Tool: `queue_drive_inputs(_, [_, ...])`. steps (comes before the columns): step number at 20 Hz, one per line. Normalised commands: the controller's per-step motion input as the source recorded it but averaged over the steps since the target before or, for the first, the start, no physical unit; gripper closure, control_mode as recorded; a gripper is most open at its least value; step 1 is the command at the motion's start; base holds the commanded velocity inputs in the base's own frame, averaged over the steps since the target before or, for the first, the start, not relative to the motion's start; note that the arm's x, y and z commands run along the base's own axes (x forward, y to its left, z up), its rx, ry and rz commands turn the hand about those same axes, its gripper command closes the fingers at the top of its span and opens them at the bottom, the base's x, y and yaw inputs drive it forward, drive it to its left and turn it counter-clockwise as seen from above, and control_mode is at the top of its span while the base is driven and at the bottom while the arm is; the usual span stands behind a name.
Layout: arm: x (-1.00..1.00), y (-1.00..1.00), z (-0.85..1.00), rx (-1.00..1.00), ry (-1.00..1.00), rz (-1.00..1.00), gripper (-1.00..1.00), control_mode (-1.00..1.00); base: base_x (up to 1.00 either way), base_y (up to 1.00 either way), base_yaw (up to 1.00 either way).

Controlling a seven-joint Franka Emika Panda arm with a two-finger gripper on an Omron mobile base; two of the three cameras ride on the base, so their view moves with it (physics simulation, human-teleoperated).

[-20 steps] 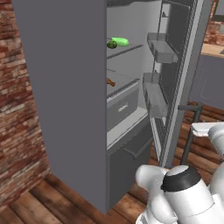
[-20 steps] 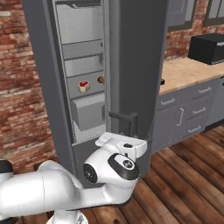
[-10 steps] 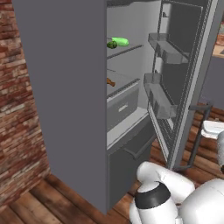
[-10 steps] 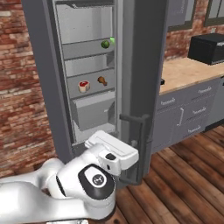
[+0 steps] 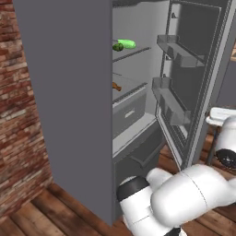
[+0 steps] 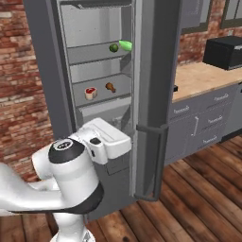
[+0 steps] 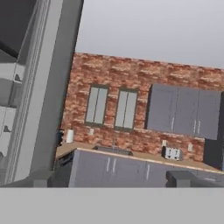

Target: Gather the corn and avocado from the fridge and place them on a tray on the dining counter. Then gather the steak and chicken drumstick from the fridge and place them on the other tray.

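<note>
So far, by the look of things, only the opening step is done.
Fridge (image 6: 47,71): tall grey cabinet against the brick wall, its inside lit and the shelves in plain sight.
Fridge door (image 6: 153,94): swung partly open, standing edge-on in the right base view with its long handle (image 6: 150,163) near the arm; the door bins (image 5: 177,50) show in the left base view.
Arm: folded low in front of the fridge, with the hand (image 6: 106,142) close beside the door handle but not on it.
Fingers: they both show at the bottom of the hand view, set wide apart; the hand view looks past the door edge toward the far kitchen wall with nothing between them, so I judge them spread wide and empty.
Table (image 6: 203,78): a wooden-topped stretch to the right of the fridge carries a black microwave (image 6: 226,52); no tray can be seen on it, and whether this is the dining one I cannot tell.
Corn (image 6: 125,45): green-husked, lying on an upper shelf at the front.
Avocado (image 6: 113,47): dark and round, just beside the corn on the same shelf.
Steak (image 6: 90,92): red and white, on the shelf below.
Drumstick (image 6: 110,87): brown, near the steak on that lower shelf.
Left to do: all four foods sit in the fridge, so every pick and every placing on the two trays remains.
</note>
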Motion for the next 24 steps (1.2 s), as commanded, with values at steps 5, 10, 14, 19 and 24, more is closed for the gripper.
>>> queue_drive_inputs(5, [0.0,0.66,0.7,0.0,0.31,0.0,-1.0,-1.0,0.0,0.0,0.0])
queue_drive_inputs(10, [0.0,0.8,0.41,0.0,0.31,-0.02,-1.0,-1.0,0.0,0.0,0.0])
queue_drive_inputs(14, [0.0,0.75,0.37,0.0,0.28,-0.01,-1.0,-1.0,0.0,0.0,0.0])
queue_drive_inputs(19, [-0.01,0.72,0.14,0.0,0.17,0.01,-1.0,-1.0,0.0,0.0,0.0])
queue_drive_inputs(24, [0.37,0.33,0.05,0.0,0.23,0.02,-1.0,-1.0,0.0,0.0,0.0])
